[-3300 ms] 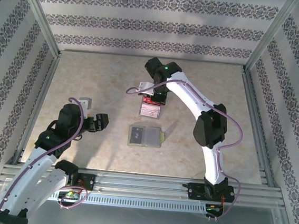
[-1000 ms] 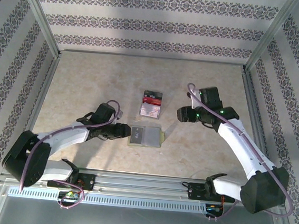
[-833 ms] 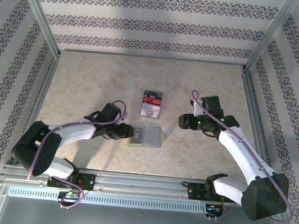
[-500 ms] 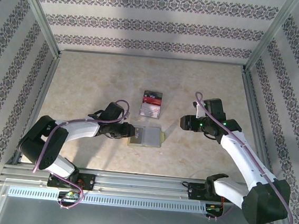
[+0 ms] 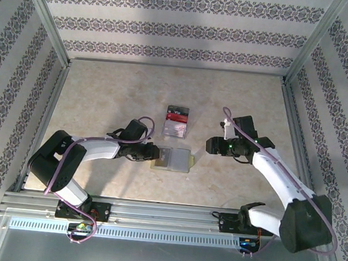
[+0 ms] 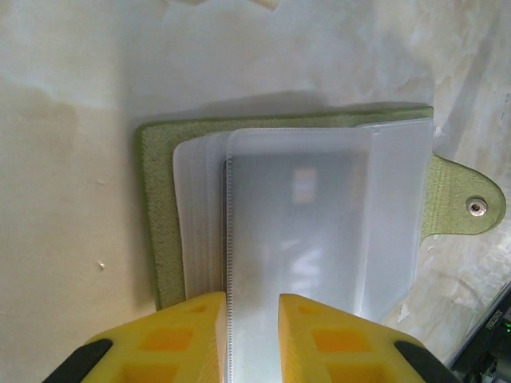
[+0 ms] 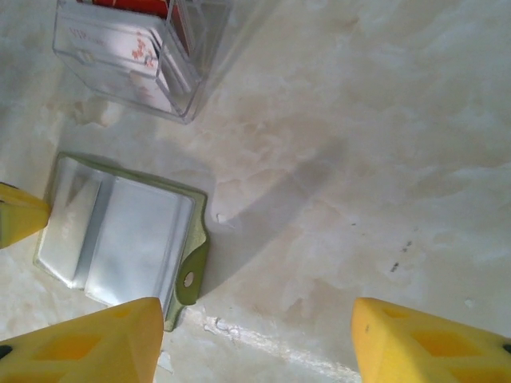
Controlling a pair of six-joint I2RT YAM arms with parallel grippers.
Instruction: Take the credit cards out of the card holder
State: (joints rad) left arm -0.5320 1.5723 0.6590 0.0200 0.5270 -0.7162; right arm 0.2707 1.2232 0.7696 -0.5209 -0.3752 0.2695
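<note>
Holder (image 5: pixel 172 159), open: we logged left claw (image 6: pixel 252 302) narrow astride a pocket (image 6: pixel 319 223), pinch untellable, likely steadying; right claw (image 7: pixel 255 311) spread at 3 o'clock, ready to pull.

Table (image 5: pixel 103 93): bare surface at left, right and far side, open to passage. Centre: card holder (image 5: pixel 172 159) lying open, clear tray (image 5: pixel 176 120) just behind it, a narrow gap between. Left gripper (image 5: pixel 152 154) blocks its left edge; right gripper (image 5: pixel 212 145) hangs off its right. Patterned walls (image 5: pixel 171 28) enclose three sides.
</note>
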